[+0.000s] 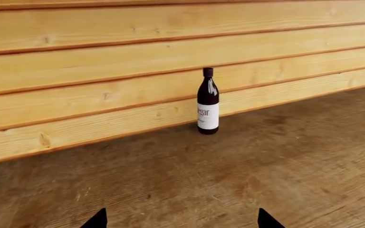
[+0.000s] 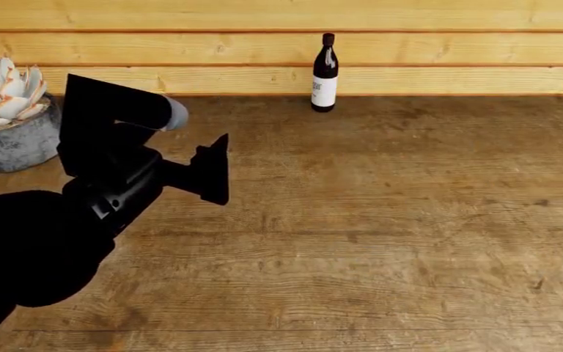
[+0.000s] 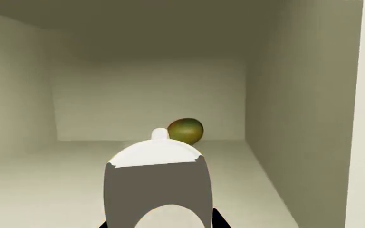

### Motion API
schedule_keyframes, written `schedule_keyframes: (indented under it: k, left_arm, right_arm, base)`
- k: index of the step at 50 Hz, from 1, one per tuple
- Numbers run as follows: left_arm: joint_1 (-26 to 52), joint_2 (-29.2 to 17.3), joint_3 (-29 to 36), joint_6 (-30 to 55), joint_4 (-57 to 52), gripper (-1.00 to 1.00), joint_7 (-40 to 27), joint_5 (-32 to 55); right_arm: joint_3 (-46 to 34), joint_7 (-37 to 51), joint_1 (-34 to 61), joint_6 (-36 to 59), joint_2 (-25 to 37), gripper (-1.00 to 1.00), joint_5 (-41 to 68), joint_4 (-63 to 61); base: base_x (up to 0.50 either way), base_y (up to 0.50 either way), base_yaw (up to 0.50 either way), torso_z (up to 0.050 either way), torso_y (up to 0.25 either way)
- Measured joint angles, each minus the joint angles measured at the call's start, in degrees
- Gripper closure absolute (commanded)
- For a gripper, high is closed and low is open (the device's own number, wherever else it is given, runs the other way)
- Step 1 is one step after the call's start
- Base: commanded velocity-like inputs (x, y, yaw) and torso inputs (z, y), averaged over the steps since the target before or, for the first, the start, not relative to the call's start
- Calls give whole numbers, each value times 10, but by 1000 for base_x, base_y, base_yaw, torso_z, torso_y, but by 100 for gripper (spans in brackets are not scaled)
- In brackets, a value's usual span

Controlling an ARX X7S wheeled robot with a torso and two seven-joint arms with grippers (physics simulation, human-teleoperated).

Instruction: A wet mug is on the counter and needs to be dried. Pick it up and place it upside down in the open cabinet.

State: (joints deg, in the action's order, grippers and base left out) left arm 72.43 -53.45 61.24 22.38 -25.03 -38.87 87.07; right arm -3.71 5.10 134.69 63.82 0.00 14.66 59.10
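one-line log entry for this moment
right tool: holds mug inside cabinet | left tool: open, empty, above counter | mug: not yet released

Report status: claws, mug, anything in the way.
Left claw open over the counter, empty. Right claw out of head view, mug held inside the cabinet. Round greenish fruit behind the mug.

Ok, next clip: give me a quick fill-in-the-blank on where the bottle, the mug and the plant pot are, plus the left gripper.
The dark glass bottle with a white label stands ____ on the brown wooden counter.
The glossy white mug is inside the pale ____, not on the counter.
The grey pot of pale succulent sits at the robot's ____ side.
The left gripper holds nothing; its jaws stand ____.
Missing: upright; cabinet; left; open.
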Motion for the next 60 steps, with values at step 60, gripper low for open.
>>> schedule_keyframes:
  k: [60]
  left_arm:
    - [-8,-7,-6,-5,-19,-100,-56,-32]
  right_arm:
    - [-76,6,3,-35,0,100,77,12]
  base:
    - [7,0,2,0,-52]
